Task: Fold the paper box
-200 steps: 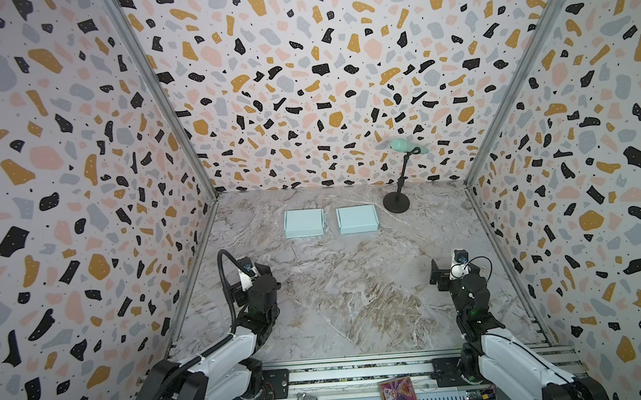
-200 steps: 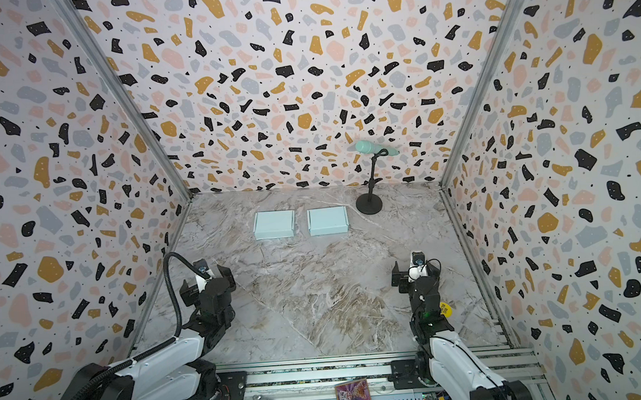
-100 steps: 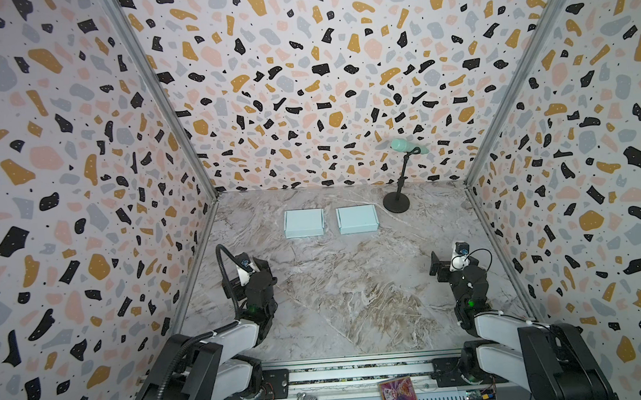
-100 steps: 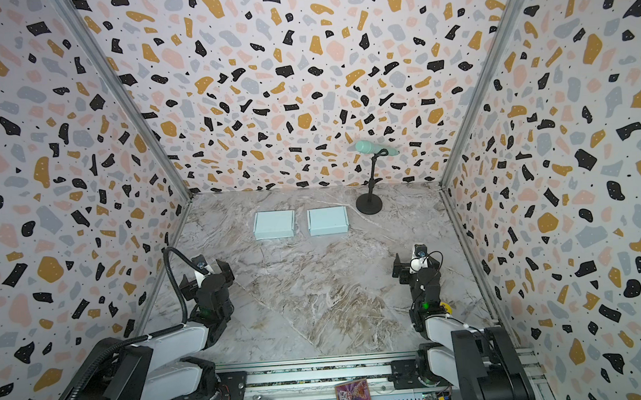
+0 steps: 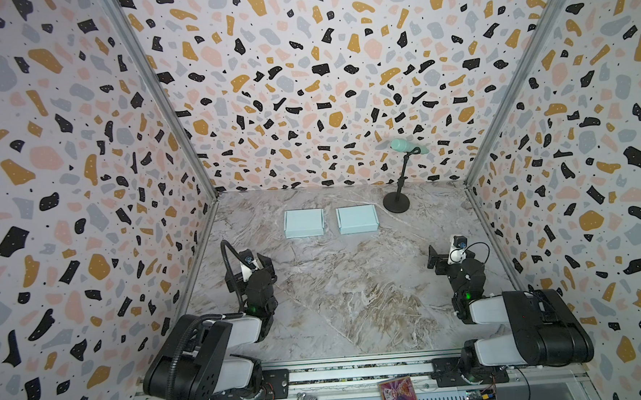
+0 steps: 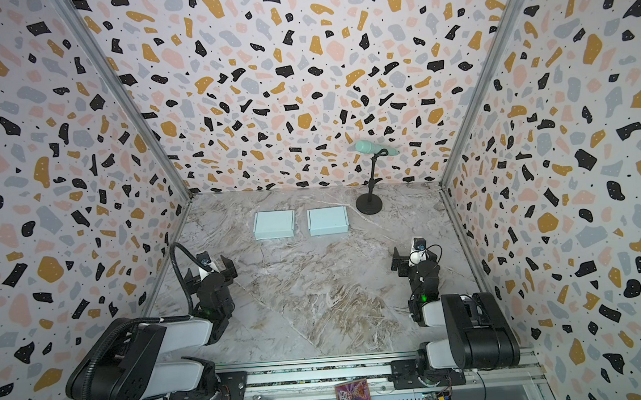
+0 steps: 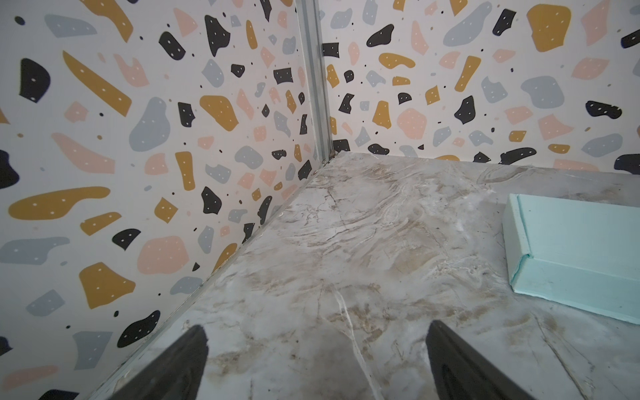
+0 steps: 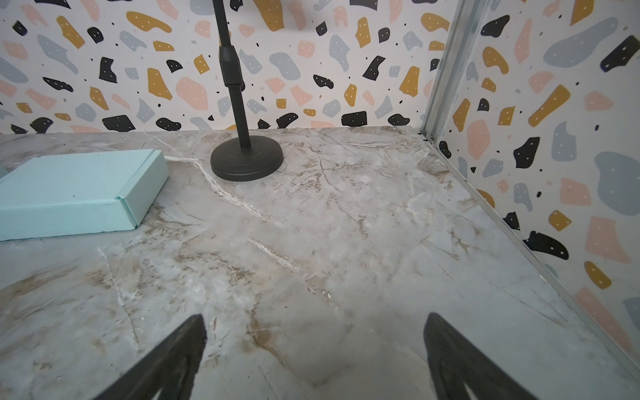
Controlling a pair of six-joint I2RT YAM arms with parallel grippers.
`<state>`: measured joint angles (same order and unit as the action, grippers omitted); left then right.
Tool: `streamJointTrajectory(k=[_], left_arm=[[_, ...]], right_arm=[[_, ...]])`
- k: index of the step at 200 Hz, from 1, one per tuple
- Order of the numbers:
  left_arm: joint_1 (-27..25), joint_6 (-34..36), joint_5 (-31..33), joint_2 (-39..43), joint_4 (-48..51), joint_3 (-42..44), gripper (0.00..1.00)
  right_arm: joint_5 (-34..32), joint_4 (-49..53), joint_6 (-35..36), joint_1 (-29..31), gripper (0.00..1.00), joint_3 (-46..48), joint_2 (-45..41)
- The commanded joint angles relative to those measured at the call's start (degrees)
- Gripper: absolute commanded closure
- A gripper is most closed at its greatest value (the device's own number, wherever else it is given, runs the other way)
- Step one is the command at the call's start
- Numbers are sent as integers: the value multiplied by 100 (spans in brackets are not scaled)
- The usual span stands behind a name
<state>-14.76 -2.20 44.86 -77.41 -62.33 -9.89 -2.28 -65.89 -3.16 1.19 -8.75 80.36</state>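
Wrist views: my left hand stands wide open and empty over the marble bench; my right hand gapes just as wide, holding nothing. In both top views, one folded paper box lies just beside the microphone stand, a second paper box side by side with the first, both well apart from my hands.

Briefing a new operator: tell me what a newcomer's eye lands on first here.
The loud terrazzo walls dominate. On the marble table, two pale blue paper boxes, left box and right box, lie closed side by side at the far middle. A mint microphone on a black stand rises to their right.
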Motion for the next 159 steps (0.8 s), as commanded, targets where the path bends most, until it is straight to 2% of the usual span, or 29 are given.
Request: streamJointTrajectory(k=[1,21,33,58,75,95,111,159], left_arm=[[43,88,-80,-36,-519,13,0],[73,83,-150,-28,-576,46,0],[124,45,-231,-17,-628,82,0],[274,-58,-510,-120,-827,204,0],[281,11,-521,-418,-1453,334,0],[324,-64,-619,-269,-921,190,0],[421,-118,-704,-325,-959,162,0],[450,-154,-734,-249,-904,187,0]], right_arm=[[97,-378,-14,-16,1,-173,74],[87,-948,32,31,1,-84,456],[11,-636,38,60,1,-148,370],[5,-680,44,65,1,-148,389],[-207,-573,75,152,1,-223,420],[-450,-489,131,278,1,-307,472],[-643,-451,149,361,1,-352,500],[-686,-552,192,402,1,-267,463]])
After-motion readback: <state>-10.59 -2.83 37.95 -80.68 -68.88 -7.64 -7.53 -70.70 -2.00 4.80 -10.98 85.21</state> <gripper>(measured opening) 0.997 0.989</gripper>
